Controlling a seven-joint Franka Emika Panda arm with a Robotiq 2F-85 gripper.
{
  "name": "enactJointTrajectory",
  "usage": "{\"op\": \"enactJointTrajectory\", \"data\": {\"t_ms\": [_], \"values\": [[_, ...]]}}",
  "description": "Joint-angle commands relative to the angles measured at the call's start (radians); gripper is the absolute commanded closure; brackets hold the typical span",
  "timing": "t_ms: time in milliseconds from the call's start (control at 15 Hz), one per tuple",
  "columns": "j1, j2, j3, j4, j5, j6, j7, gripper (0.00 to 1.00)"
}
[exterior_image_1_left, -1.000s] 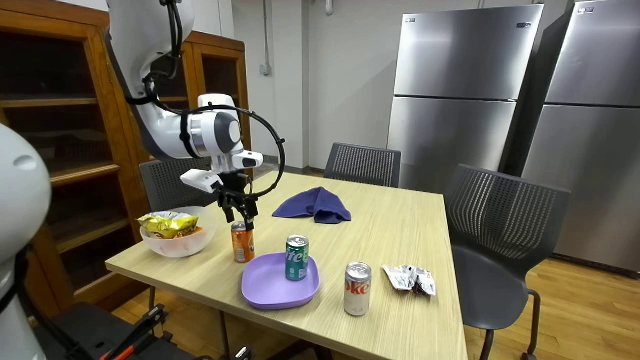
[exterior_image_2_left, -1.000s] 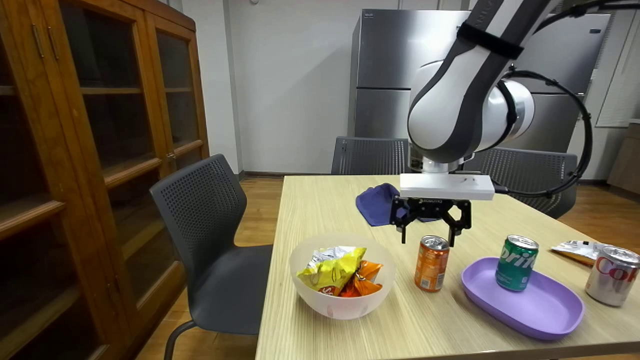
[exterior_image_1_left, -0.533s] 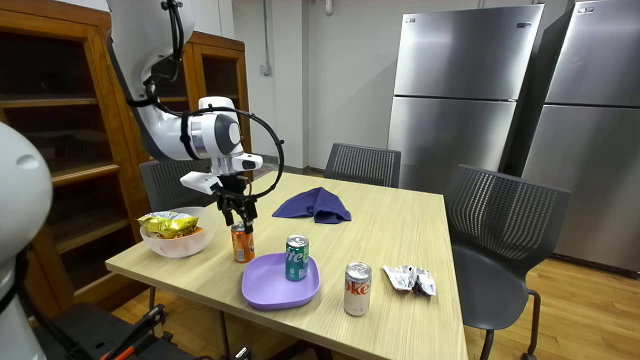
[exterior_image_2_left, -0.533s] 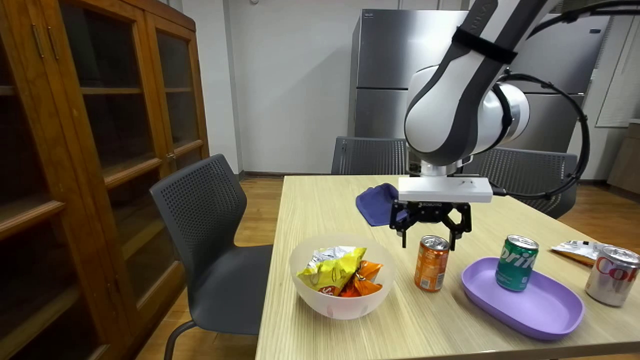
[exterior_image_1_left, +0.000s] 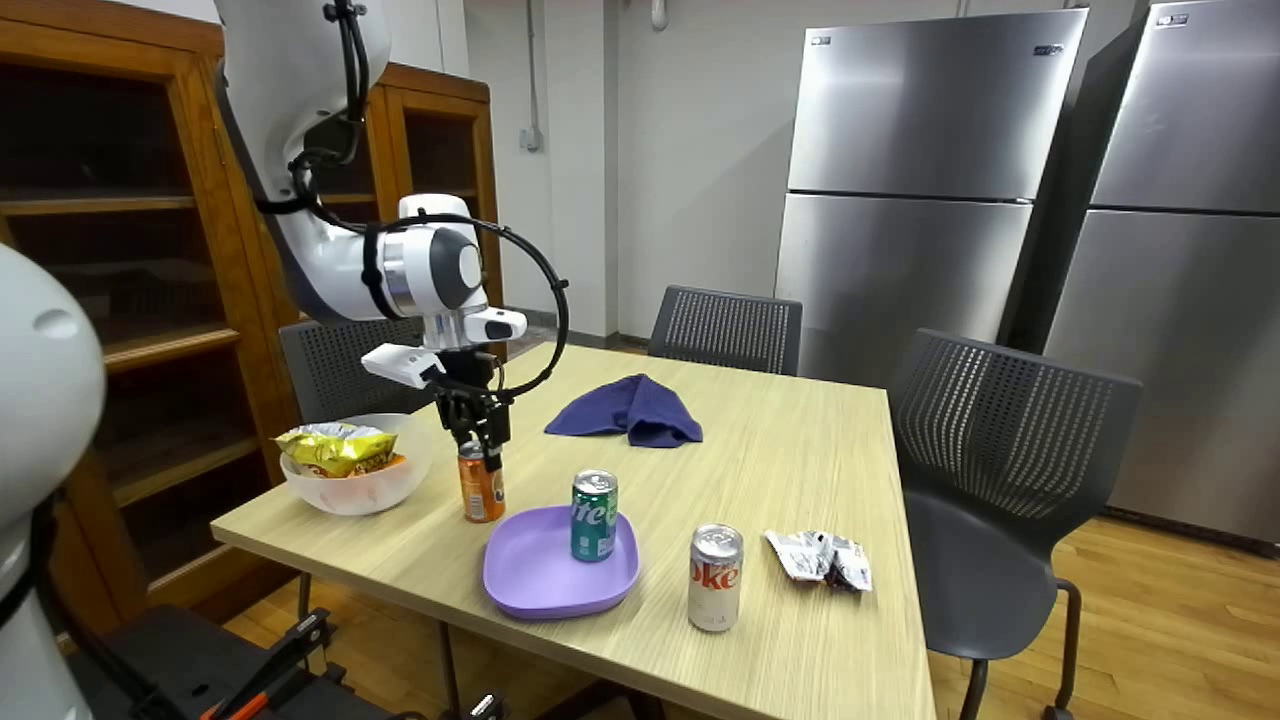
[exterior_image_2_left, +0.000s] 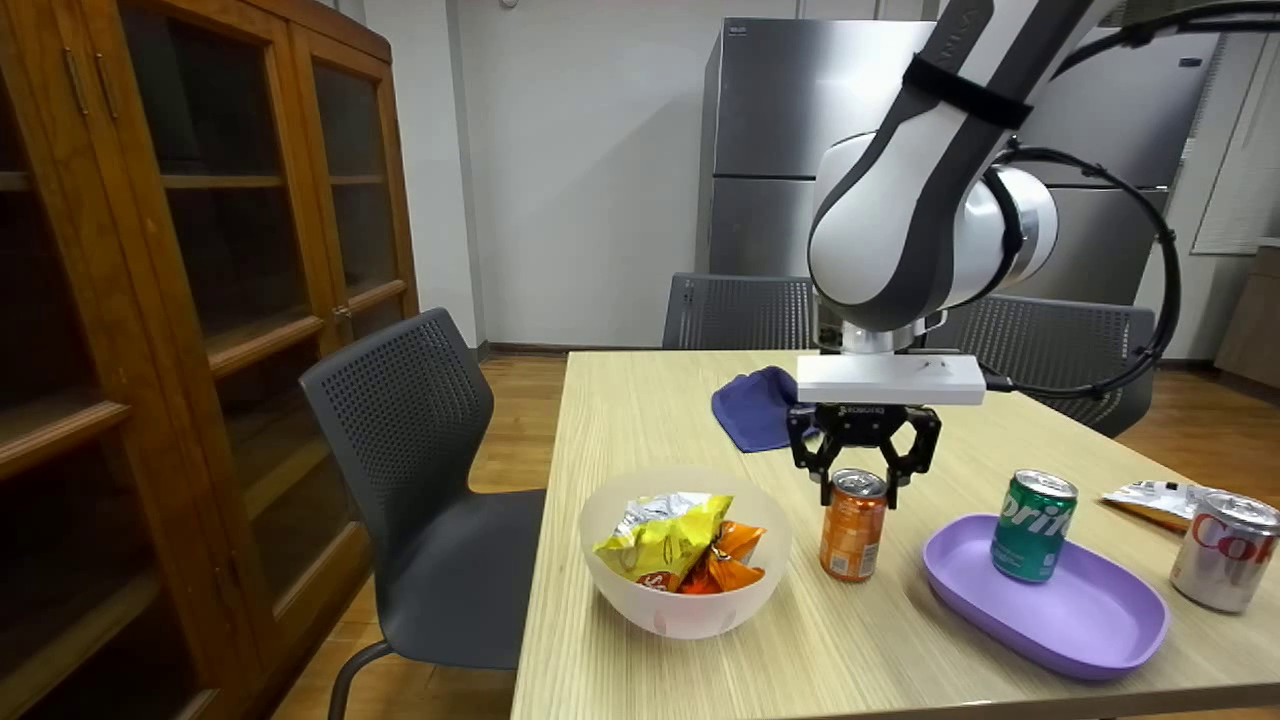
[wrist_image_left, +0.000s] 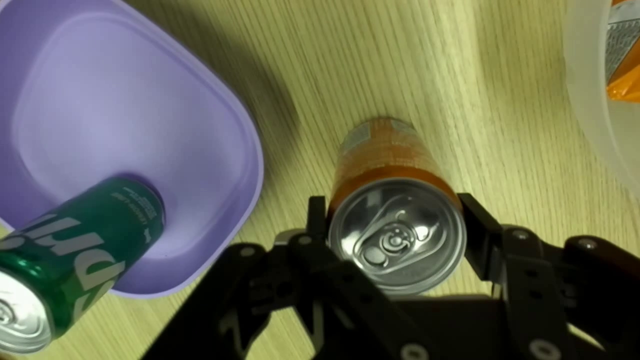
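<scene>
In both exterior views, the white robot arm with dark grey trim (exterior_image_2_left: 890, 235) is bending down over a pale, wood-grained desk (exterior_image_1_left: 770, 460), its wrist standing vertical and a thick black cable (exterior_image_2_left: 1173, 275) looping out beside it. The black two-fingered tool (exterior_image_2_left: 858, 492) is pointing straight down, its jaws standing partly apart and clasping a glossy orange cylindrical metal can (exterior_image_2_left: 853, 535) from both sides.

A shallow lavender plastic plate with rounded corners (exterior_image_1_left: 540, 580) is carrying a shiny green cylindrical Sprite can (exterior_image_1_left: 594, 515). A round, frosted, translucent bowl (exterior_image_2_left: 690, 615) is holding crinkled yellow and orange foil bags (exterior_image_2_left: 670, 550). A silver can with red Coke lettering (exterior_image_1_left: 715, 580) is standing near a crumpled silver foil packet (exterior_image_1_left: 815, 555), and a soft navy cloth (exterior_image_1_left: 630, 410) is lying in folds farther back.

In the wrist view, the two fingertips (wrist_image_left: 477, 232) are touching the orange can on opposite sides just below its silver rim, with the pull-tab lid facing up between them. The can is standing upright on the desk directly below the tool, between the plate and the bowl and apart from both.
</scene>
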Motion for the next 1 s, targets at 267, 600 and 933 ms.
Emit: {"op": "enactJointTrajectory", "data": {"t_ms": [267, 600, 933], "values": [[-0.003, -0.080, -0.001, -0.025, 0.022, -0.038, -0.008, 0.61], [-0.027, -0.148, -0.013, -0.063, 0.017, -0.030, -0.016, 0.61], [-0.075, -0.206, -0.010, -0.112, 0.026, -0.030, -0.046, 0.61]]}}
